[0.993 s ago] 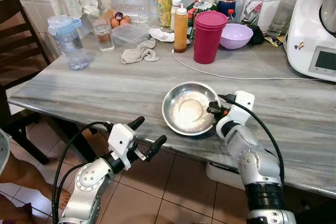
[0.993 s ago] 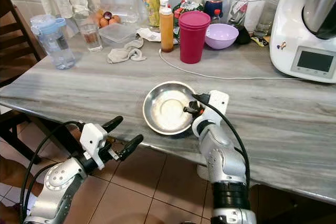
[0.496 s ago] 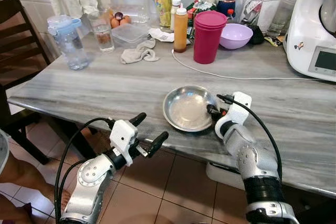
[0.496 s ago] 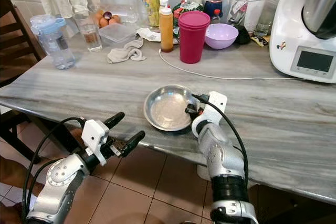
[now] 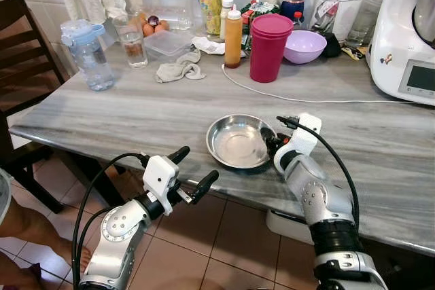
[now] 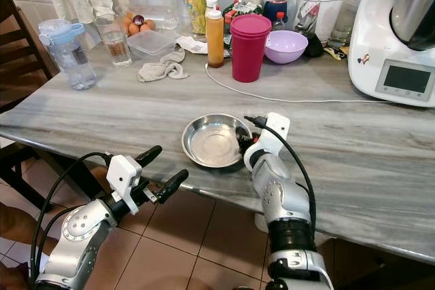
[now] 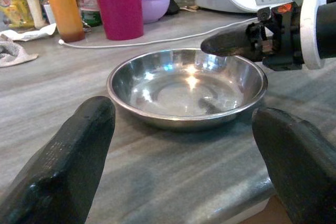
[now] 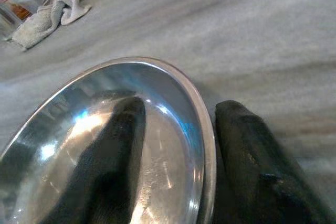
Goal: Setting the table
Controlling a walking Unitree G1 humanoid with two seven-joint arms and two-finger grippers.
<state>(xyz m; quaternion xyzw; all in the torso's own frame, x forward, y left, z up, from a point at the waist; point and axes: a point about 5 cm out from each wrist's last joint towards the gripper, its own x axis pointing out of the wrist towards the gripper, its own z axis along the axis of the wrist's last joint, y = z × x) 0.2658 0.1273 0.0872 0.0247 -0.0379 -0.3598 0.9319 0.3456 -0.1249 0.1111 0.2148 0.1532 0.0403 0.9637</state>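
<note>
Lowered flat onto the table [image 5: 136,113], steel bowl [image 5: 238,142]; right pincer [image 5: 270,145] straddles its rim, left pincer [image 5: 192,171] apart.

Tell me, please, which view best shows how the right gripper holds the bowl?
The right wrist view: the bowl's rim runs between the right gripper's two fingers, one inside, one outside. The left wrist view shows the inner finger from the side; the eye views show it small.
</note>
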